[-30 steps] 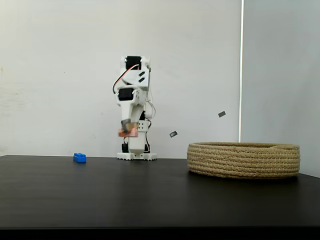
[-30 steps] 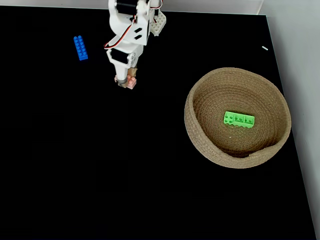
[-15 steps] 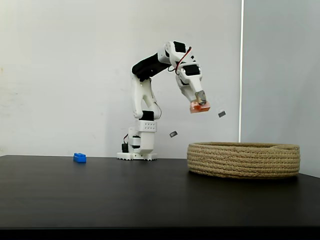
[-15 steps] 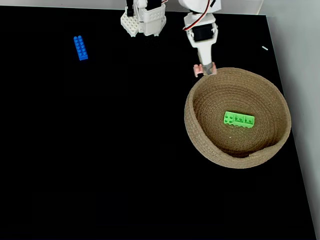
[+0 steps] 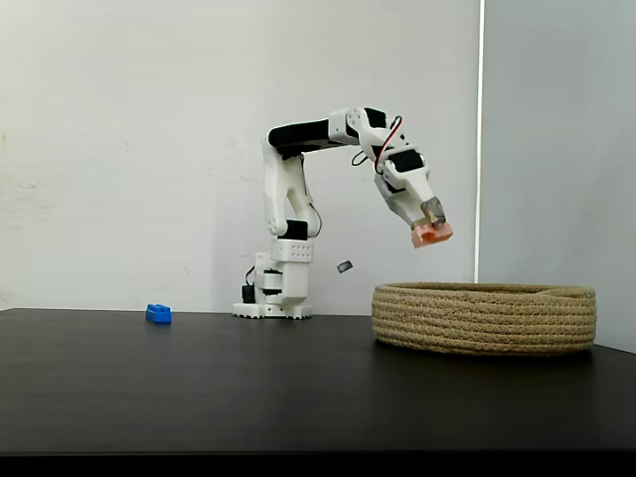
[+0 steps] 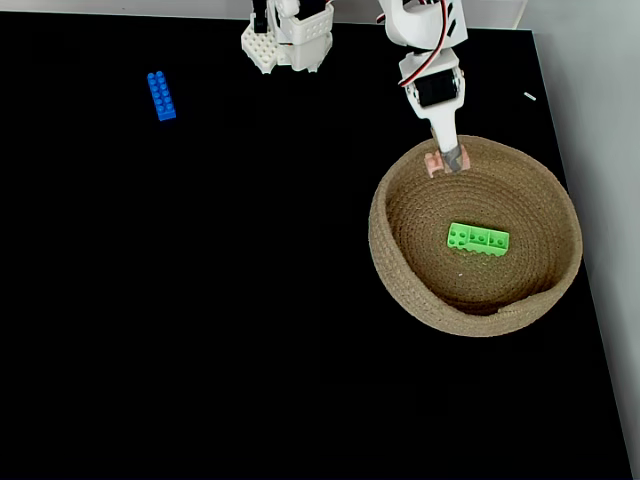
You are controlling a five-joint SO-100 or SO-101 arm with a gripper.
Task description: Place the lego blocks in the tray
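Arm swung further over; gripper (image 6: 444, 161) now above basket (image 5: 485, 318) rim, clamped on pink brick (image 5: 432, 234). Green brick (image 6: 478, 238) lies in basket just past the fingers; blue brick (image 6: 160, 95) far off to the left on the table in both fixed views.

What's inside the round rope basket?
A green lego block lies on the floor of the basket. The gripper holds a pink block over its rim.
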